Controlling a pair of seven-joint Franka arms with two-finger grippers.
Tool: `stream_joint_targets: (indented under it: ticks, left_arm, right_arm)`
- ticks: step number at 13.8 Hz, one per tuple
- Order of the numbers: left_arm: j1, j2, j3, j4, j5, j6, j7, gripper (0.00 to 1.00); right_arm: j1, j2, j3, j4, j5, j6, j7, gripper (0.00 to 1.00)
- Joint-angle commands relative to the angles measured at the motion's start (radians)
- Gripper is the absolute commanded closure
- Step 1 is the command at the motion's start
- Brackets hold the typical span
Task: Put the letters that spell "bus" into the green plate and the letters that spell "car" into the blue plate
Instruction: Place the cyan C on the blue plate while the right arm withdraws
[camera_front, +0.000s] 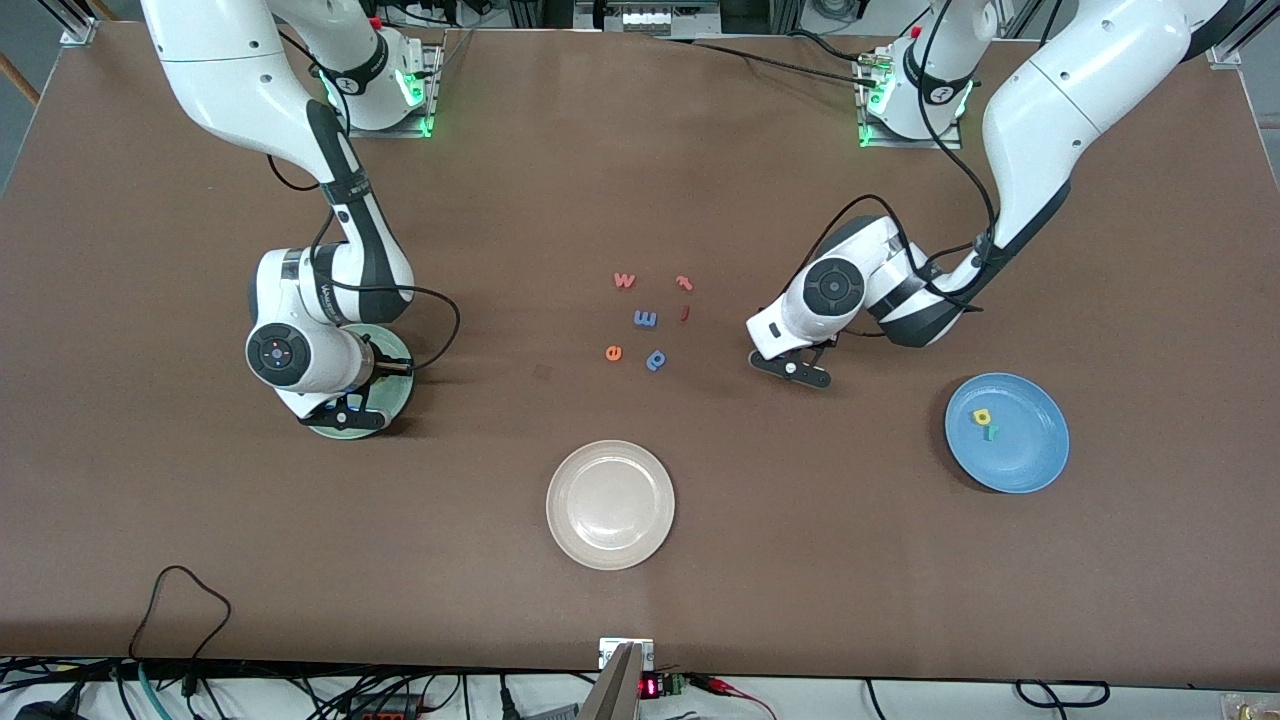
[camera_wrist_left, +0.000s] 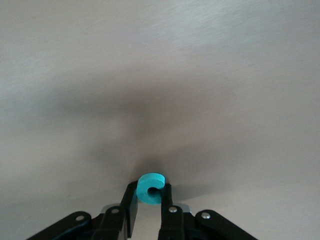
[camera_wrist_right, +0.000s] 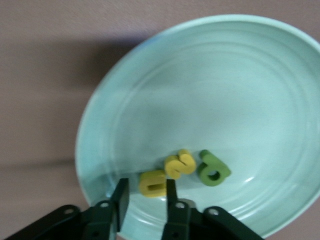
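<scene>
**Teal c gripped, "bus" letters in green plate**

At the right arm's end of the brown worktop (camera_front: 150, 520), the right gripper (camera_wrist_right: 143, 197) hangs low over the green plate (camera_wrist_right: 240, 75), its jaws slightly parted and holding nothing. In the plate lie the yellow u (camera_wrist_right: 152, 183), the yellow s (camera_wrist_right: 180, 165) and the dark green b (camera_wrist_right: 214, 168), touching in a row between its middle and rim.

Mid-worktop sits a loose cluster of letters (camera_front: 645, 318), with a beige-white plate (camera_front: 610, 505) at its 6 o'clock.

The left gripper (camera_wrist_left: 149, 200) is down at the worktop, jaws closed on the teal c (camera_wrist_left: 150, 188). At its 4 o'clock, the blue plate (camera_front: 1030, 460) holds the yellow a (camera_front: 982, 417) and the teal r (camera_front: 991, 432), touching. Open worktop surrounds each plate.
</scene>
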Motion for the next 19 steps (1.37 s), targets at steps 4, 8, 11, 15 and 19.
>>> stream_joint_targets:
  ticks: [4, 8, 11, 15, 19]
  left_arm:
    - [0.029, -0.054, 0.017, 0.229, 0.02, -0.354, 0.13, 0.83]
    - [0.147, -0.042, 0.067, 0.334, 0.022, -0.361, 0.429, 0.83]
    - [0.194, -0.033, 0.13, 0.339, 0.019, -0.289, 0.506, 0.67]
    - [0.218, -0.063, 0.095, 0.342, -0.009, -0.344, 0.502, 0.0]
    - [0.222, -0.094, -0.015, 0.49, -0.099, -0.58, 0.499, 0.0]
  right_arm:
    - [-0.003, -0.111, -0.004, 0.23, 0.033, -0.337, 0.038, 0.0]
    - [-0.011, -0.143, -0.053, 0.445, 0.022, -0.52, 0.029, 0.0]
    - [-0.026, -0.195, -0.131, 0.473, 0.039, -0.511, 0.02, 0.0]
    - [-0.182, -0.313, -0.086, 0.504, 0.03, -0.562, -0.124, 0.0]
    - [-0.489, -0.381, 0.189, 0.504, -0.108, -0.581, -0.273, 0.0]
